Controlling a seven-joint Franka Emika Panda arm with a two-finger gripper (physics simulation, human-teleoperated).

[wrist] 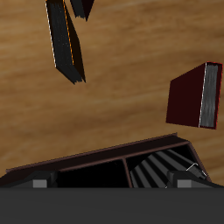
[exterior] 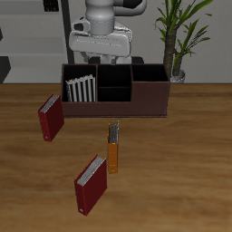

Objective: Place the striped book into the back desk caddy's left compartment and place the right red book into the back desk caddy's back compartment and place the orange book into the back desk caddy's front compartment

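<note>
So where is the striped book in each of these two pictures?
Exterior view: the striped book stands inside an end section of the back desk caddy.
Wrist view: its stripes show inside the caddy, next to a dark empty section.
Shared landmark: the red book standing on the table just outside that end of the caddy, seen in the wrist view too.
</note>
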